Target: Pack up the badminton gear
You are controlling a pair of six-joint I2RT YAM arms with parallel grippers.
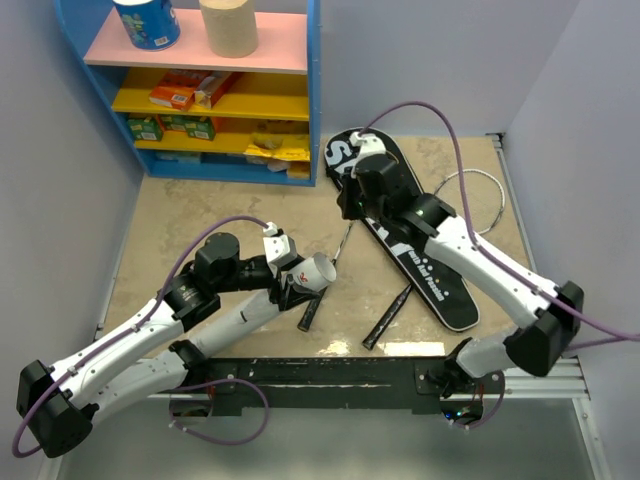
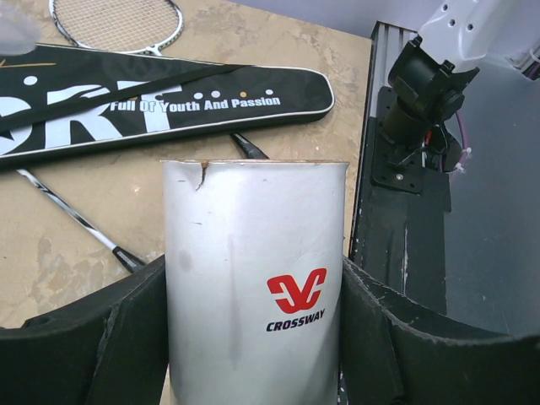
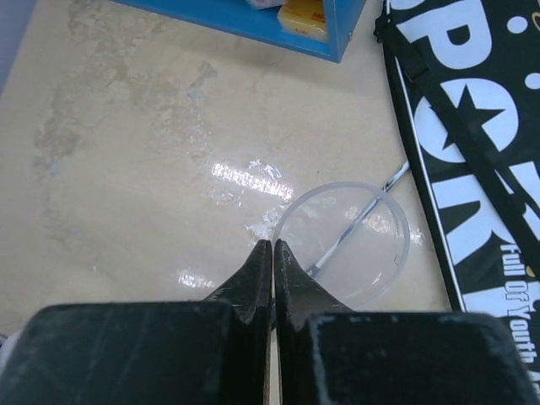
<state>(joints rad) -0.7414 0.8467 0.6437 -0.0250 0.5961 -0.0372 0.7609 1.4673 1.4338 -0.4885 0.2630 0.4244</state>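
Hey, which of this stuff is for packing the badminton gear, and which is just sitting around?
For the job: white tube, black SPORT bag, two rackets.
Just lying about: blue shelf, paper rolls, small boxes.

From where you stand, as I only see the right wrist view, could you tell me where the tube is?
Observer: The left gripper holds the tube, a finger on each side.
Operator: Thank you. Where are the racket handles?
Observer: Both lie on the table: one handle by the left gripper, the other by the bag's narrow end.
Operator: Is a racket head visible?
Observer: Yes, one head lies right of the bag.
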